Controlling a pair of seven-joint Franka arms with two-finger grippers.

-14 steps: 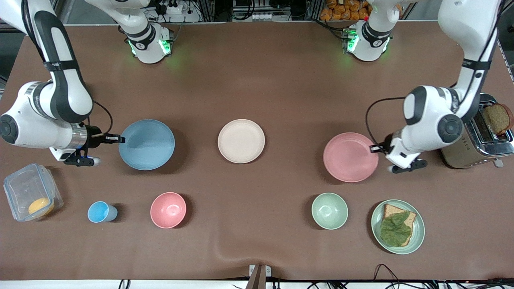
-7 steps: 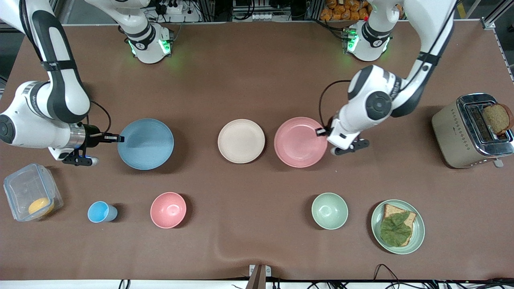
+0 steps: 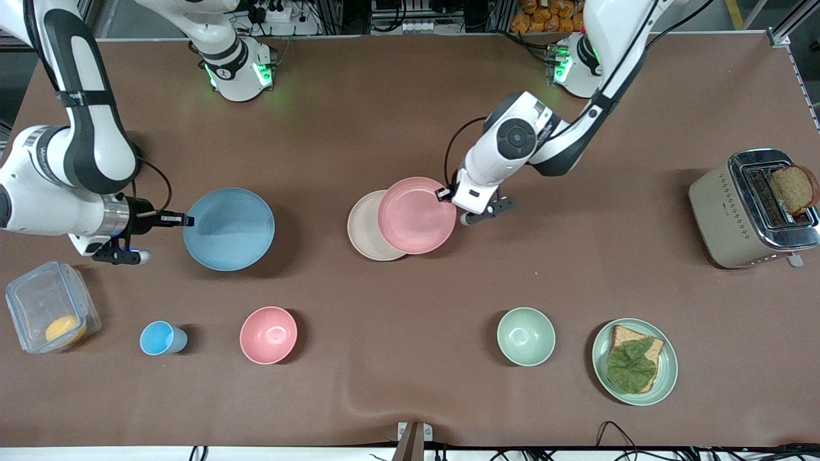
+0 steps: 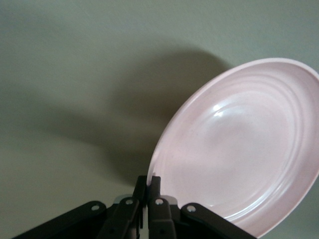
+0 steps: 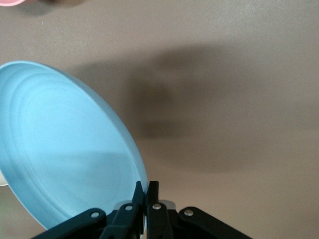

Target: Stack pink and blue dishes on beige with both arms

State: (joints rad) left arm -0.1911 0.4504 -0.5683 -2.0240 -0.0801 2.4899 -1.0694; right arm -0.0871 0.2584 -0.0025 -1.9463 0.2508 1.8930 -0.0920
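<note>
The right gripper is clamping the rim of the blue plate, holding it above the table toward the right arm's end. Mid-table, the beige plate is lying flat, partly covered by the pink plate. The left gripper is pinching the pink plate's rim, carrying it over the beige plate.

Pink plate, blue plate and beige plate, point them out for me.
pink plate point(image 3: 416, 215), front view, its centre.
blue plate point(image 3: 229, 229), front view, its centre.
beige plate point(image 3: 362, 232), front view, its uncovered part.
</note>
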